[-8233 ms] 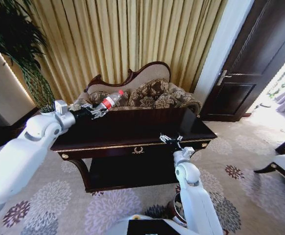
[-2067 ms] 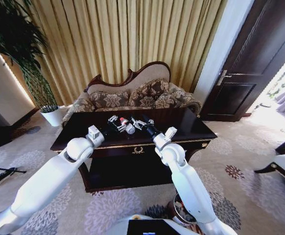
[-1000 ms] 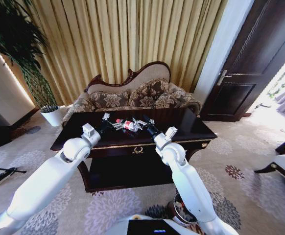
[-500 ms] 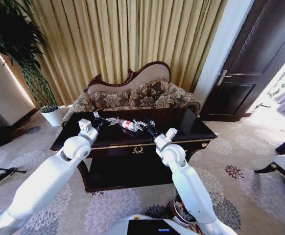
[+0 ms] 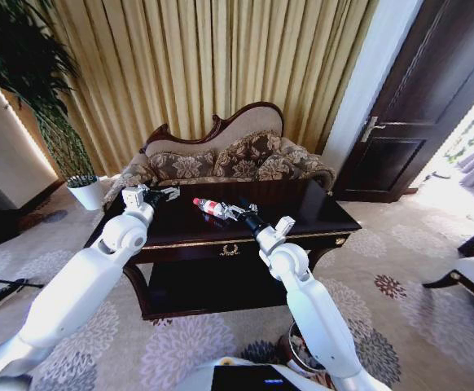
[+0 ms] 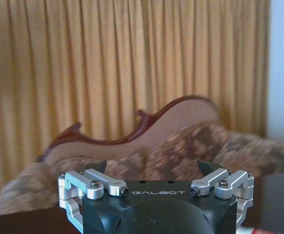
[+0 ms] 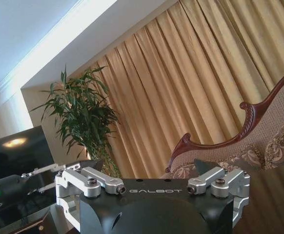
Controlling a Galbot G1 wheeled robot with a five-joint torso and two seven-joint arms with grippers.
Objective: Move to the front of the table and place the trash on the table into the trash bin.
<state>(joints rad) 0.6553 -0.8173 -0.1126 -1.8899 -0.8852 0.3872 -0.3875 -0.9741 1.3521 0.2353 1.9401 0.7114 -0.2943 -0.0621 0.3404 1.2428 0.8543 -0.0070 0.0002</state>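
Note:
A clear plastic bottle (image 5: 208, 205) with a red cap and red label lies level just above the middle of the dark glossy table (image 5: 322, 213). My right gripper (image 5: 232, 212) is open at its near end. My left gripper (image 5: 164, 193) stands open and empty over the table's left part, a short way from the bottle's cap. In the left wrist view the left gripper (image 6: 152, 168) has its fingers spread with nothing between them. The right wrist view looks past my right gripper (image 7: 149, 166), and the bottle is hidden there. The trash bin (image 5: 296, 352) peeks out on the floor behind my right arm.
A carved sofa (image 5: 245, 159) stands right behind the table, against gold curtains. At the far left are a white plant pot (image 5: 86, 194) and a tall plant. A dark door (image 5: 432, 106) is at the right. Patterned carpet lies around the table.
My left gripper carried the bottle to the table's middle, and my right gripper moved up next to it. The left gripper has let go and drawn back to the left.

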